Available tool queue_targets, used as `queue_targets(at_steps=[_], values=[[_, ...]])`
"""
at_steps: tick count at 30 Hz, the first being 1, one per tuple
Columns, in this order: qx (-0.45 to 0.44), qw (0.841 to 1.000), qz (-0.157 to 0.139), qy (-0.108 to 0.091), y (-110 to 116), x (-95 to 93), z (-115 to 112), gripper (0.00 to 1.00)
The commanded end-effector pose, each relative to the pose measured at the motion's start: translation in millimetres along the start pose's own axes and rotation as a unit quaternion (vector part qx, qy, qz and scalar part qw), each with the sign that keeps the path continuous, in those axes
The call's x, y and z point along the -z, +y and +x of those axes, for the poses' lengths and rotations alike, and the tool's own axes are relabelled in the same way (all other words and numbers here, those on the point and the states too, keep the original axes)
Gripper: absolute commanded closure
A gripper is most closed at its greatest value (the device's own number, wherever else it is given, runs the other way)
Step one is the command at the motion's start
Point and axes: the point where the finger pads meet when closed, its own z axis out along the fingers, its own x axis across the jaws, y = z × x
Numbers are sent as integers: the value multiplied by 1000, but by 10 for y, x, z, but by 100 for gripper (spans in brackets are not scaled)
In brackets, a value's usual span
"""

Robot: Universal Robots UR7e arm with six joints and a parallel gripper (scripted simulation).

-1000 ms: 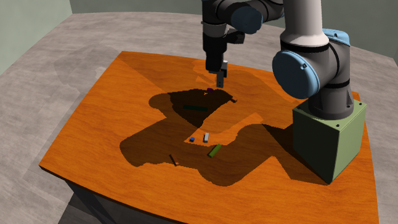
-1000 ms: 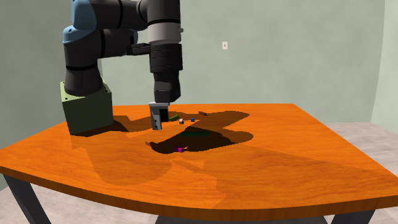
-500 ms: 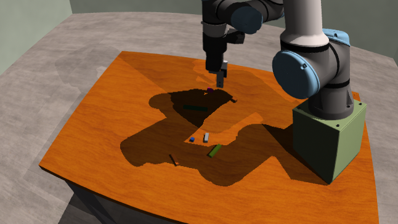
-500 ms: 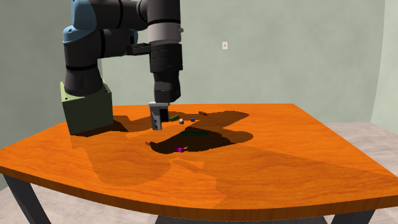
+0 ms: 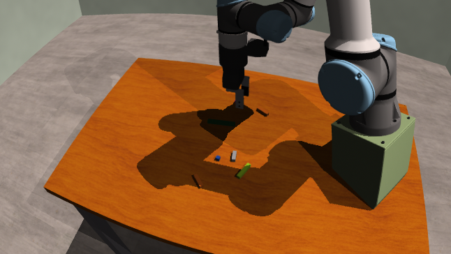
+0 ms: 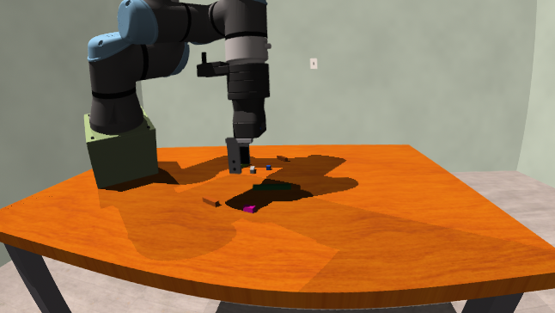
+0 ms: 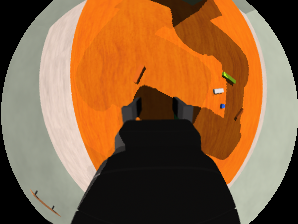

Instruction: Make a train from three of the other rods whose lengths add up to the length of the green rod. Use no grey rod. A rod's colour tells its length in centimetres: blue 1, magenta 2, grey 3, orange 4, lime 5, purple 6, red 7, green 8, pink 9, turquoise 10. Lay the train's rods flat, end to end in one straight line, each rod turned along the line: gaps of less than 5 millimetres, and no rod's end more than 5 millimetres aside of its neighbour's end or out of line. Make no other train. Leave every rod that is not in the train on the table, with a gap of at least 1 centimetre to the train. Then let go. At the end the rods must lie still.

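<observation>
From left to right in the top view, a dull orange rod (image 5: pixel 197 181) (image 6: pixel 283 158) (image 7: pixel 238 114) lies on the counter (image 5: pixel 105 139) (image 6: pixel 387 258) (image 7: pixel 100 60), then the blue rod (image 5: pixel 217 158) (image 6: pixel 268 168) (image 7: pixel 222 106), the shadowed green rod (image 5: pixel 221 122) (image 6: pixel 271 187) (image 7: pixel 175 117), the grey rod (image 5: pixel 233 155) (image 6: pixel 253 169) (image 7: pixel 218 91), the gripper (image 5: pixel 243 101) (image 6: pixel 240 168) (image 7: pixel 157 103) with its fingers wide apart above the counter, the lime rod (image 5: pixel 243 170) (image 6: pixel 245 165) (image 7: pixel 229 77) and another orange rod (image 5: pixel 262 111) (image 6: pixel 210 201) (image 7: pixel 139 73); the magenta rod (image 6: pixel 249 209) shows only in the exterior view

We can read no text, label, brand, number or sign on anything in any of our three views.
</observation>
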Motion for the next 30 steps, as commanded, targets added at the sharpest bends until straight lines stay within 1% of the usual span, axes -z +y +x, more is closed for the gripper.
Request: queue_targets(at_steps=[1,6,11,16,18,23,28,29,30], values=[[-5,1000,1,1,60,1,223,0],[-18,1000,2,1,146,10,700,0],[-29,1000,1,-1,182,32,1172,0],[-37,999,-2,-3,178,56,1530,0],[-37,999,-2,-3,178,56,1530,0],[-41,999,-5,-4,166,71,1710,0],[-42,999,-5,-4,163,74,1743,0],[-42,999,-5,-4,163,74,1743,46],[-42,999,-5,-4,163,74,1743,46]])
